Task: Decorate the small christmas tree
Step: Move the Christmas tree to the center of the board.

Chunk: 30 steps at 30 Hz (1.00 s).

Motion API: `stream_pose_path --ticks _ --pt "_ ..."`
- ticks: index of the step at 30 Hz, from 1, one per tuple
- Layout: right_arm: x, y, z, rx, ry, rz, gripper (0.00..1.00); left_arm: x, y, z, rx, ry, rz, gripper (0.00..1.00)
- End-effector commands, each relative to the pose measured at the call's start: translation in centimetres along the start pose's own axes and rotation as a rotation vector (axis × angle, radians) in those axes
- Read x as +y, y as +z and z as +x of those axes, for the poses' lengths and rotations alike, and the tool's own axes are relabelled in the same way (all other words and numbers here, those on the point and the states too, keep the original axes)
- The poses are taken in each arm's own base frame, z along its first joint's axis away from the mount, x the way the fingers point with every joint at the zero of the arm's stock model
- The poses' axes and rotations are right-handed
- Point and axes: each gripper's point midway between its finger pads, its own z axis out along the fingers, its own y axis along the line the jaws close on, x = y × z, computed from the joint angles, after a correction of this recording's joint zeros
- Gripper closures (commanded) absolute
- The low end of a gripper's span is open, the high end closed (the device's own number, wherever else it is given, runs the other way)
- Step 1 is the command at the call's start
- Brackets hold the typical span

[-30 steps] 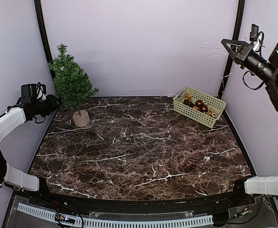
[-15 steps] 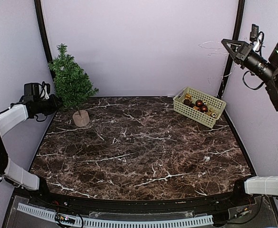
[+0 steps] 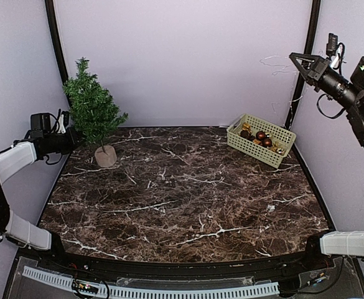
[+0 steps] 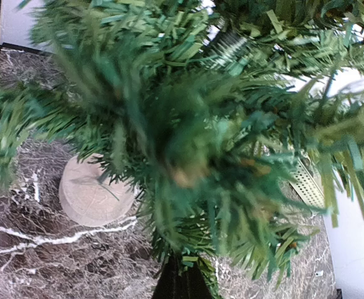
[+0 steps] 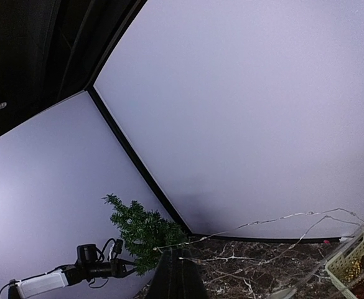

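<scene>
Small christmas tree (image 3: 93,112) upright at back-left corner of table (image 3: 182,187); left gripper (image 3: 73,138) among its lower branches, closed; right gripper (image 3: 295,58) raised high, pinched together on thin wire (image 5: 281,218).

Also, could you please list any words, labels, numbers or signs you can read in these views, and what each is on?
None can be read. The small christmas tree, the basket, the light wire and the marble table bear no text; any marking on the white strip along the near edge is too small to tell.
</scene>
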Motion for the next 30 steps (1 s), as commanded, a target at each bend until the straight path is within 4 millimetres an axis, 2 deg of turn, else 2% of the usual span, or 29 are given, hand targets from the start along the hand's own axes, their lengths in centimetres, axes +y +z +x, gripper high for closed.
stream_pose_path --ticks 1,5,11,15,20,30 --pt "0.5 -0.2 -0.8 -0.036 -0.007 -0.012 1.00 -2.6 -1.4 0.9 0.011 0.066 0.122 1.00" --pt "0.6 -0.3 -0.8 -0.040 -0.009 -0.013 1.00 -3.9 -2.2 1.8 0.027 0.088 0.181 1.00" --pt "0.7 -0.6 -0.8 -0.049 -0.006 -0.014 1.00 -5.9 -2.6 4.2 0.084 0.130 0.253 1.00" --pt "0.8 -0.8 -0.8 -0.050 -0.006 -0.011 1.00 -8.2 -2.5 5.7 0.120 0.185 0.316 1.00" --pt "0.8 -1.1 -0.7 -0.052 -0.007 -0.007 1.00 -12.1 -2.4 8.2 0.172 0.248 0.441 1.00" --pt "0.8 -1.4 -0.6 -0.054 -0.006 -0.001 1.00 -17.4 -2.1 11.9 0.231 0.313 0.619 1.00"
